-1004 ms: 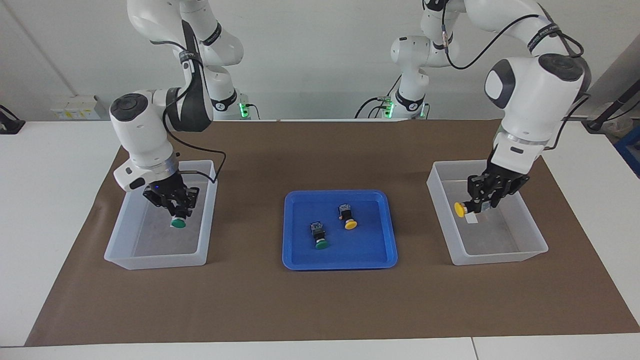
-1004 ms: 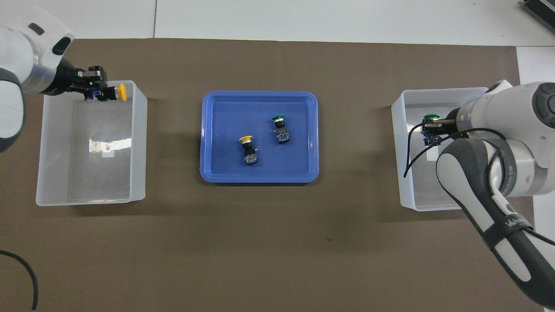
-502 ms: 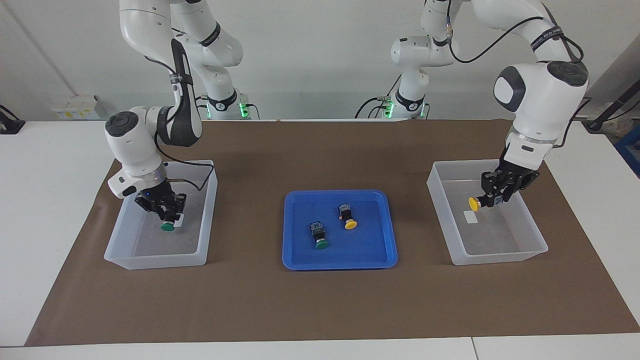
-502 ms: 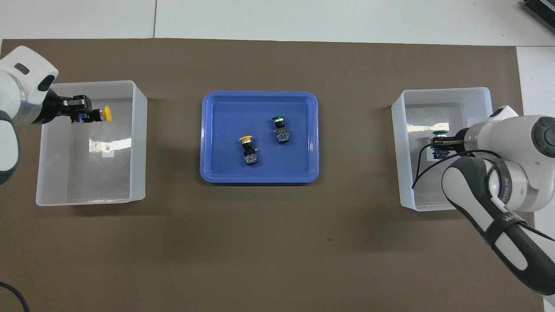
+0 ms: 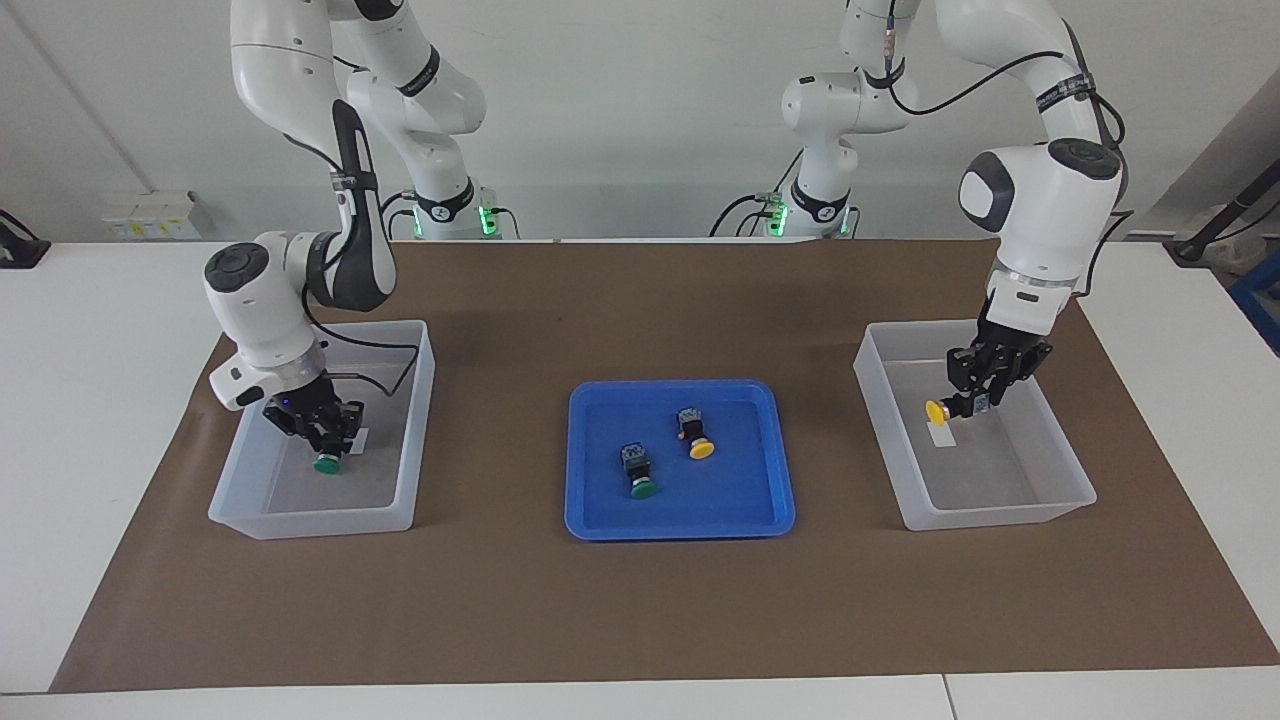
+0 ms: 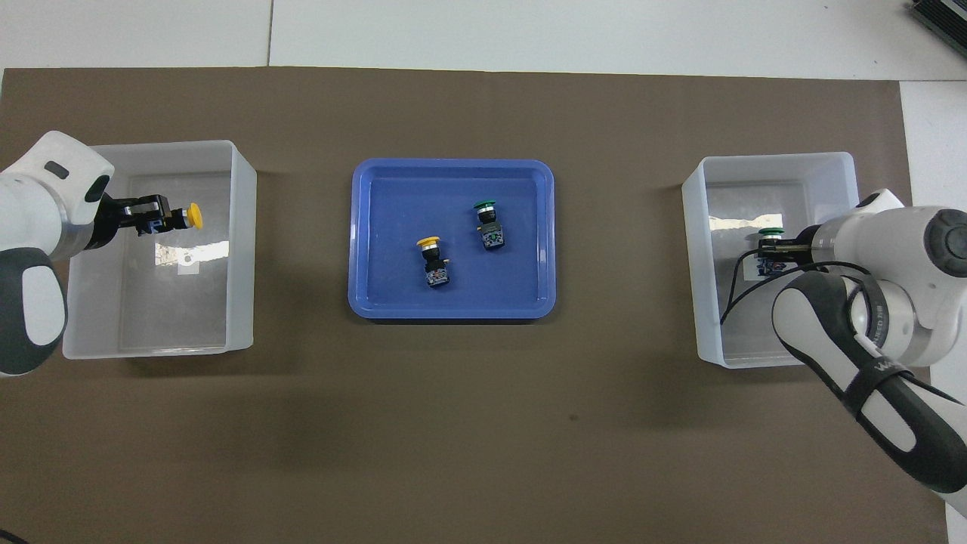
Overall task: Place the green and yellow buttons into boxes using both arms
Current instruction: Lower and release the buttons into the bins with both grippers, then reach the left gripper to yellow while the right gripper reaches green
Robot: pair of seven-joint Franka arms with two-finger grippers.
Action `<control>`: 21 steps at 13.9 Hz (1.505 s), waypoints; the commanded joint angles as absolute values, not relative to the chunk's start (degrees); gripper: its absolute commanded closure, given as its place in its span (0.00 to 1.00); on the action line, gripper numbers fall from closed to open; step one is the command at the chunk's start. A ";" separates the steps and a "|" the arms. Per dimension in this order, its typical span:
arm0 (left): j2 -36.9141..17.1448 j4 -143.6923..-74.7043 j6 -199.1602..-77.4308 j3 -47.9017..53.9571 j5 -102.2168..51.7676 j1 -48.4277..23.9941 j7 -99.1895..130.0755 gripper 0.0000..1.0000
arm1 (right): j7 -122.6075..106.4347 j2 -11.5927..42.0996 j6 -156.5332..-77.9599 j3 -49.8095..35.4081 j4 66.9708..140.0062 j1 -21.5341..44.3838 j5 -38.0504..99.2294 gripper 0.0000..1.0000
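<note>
My left gripper [image 5: 975, 400] is above the translucent box [image 5: 1060, 490] at the right of the facing view, clenched on a yellow-capped button [image 5: 935, 411] whose cap points toward the frame's centre, above the small white label [image 5: 943, 436]. My right gripper [image 5: 322, 430] is low in the other box [image 5: 240, 500] at the left of that view, clamped on a green-capped button [image 5: 327, 463], cap sideways; whether it touches the floor I cannot tell. In the blue tray [image 5: 770, 510] at mid-frame lie a second green button [image 5: 638, 472] and a second yellow button [image 5: 696, 436], apart, both on their sides. Everything sits on a brown mat [image 5: 640, 610].
</note>
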State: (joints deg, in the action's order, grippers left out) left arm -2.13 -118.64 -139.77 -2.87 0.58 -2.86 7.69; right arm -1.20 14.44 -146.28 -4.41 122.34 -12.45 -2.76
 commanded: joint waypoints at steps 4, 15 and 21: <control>-0.88 -121.29 -144.23 -2.64 1.23 -2.46 8.88 0.50 | -2.46 14.15 -141.00 -5.19 116.21 -12.31 -1.49 0.00; -3.16 -115.49 -141.86 -2.20 1.23 -5.96 10.45 0.45 | 4.31 14.24 -129.11 -5.54 102.66 3.67 -1.84 0.00; -3.25 -117.06 -142.29 -2.02 0.62 -15.46 22.75 0.73 | 4.66 20.55 -132.54 -5.54 97.04 14.49 -2.03 0.00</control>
State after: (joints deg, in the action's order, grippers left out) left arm -2.87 -116.72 -142.94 -1.30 0.56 -12.87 19.56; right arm 4.03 16.53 -131.80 -5.47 101.05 12.35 -2.55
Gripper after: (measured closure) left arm 0.604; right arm 0.000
